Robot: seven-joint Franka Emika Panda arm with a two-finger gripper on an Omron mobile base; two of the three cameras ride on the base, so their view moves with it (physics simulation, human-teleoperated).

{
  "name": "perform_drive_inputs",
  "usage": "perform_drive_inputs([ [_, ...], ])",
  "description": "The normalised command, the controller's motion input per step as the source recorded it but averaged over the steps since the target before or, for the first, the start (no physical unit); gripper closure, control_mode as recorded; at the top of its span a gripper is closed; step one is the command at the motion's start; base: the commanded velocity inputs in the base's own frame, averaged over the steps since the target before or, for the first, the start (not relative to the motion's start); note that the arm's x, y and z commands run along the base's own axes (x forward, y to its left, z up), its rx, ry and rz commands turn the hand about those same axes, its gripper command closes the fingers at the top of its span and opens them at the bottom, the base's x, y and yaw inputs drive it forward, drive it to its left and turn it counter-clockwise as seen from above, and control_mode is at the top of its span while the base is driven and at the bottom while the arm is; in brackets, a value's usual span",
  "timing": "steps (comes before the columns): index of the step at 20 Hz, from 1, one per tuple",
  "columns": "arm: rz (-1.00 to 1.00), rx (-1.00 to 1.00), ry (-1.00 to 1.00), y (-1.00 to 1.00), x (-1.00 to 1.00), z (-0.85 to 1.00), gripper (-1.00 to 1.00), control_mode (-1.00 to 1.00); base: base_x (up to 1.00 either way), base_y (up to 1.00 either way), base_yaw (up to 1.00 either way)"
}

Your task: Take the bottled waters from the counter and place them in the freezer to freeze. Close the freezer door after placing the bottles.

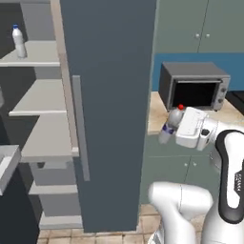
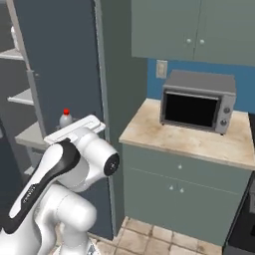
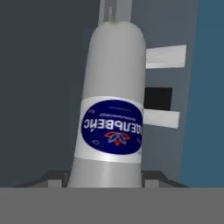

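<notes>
My gripper (image 1: pixel 175 127) is shut on a clear bottled water (image 1: pixel 167 131) with a red cap, held tilted in the air in front of the counter (image 1: pixel 156 110). The hand view has the same bottle (image 3: pixel 111 87) running up between my fingertips (image 3: pixel 49 177), its blue label upside down. The red cap also pokes above my hand (image 2: pixel 74 130) as bottle (image 2: pixel 65 119). The second bottled water (image 1: pixel 19 42), blue-capped, stands upright on the top white shelf of the open freezer (image 1: pixel 35 97). The closed fridge door (image 1: pixel 109 109) stands between that shelf and my gripper.
A grey boxy oven (image 1: pixel 193 86) sits on the counter just behind my hand. The door's vertical bar handle (image 1: pixel 81 128) faces me. Grey-green wall cabinets (image 2: pixel 194 30) hang above the counter (image 2: pixel 194 142). Tiled floor (image 2: pixel 149 234) lies below.
</notes>
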Motion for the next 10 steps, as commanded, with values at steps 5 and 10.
perform_drive_inputs([
  [5,0.0,0.0,0.0,0.0,0.0,0.0,1.0,1.0,0.0,1.0,0.21],
  [10,0.0,0.0,0.0,0.0,0.0,0.0,1.0,1.0,0.23,0.77,0.07],
])
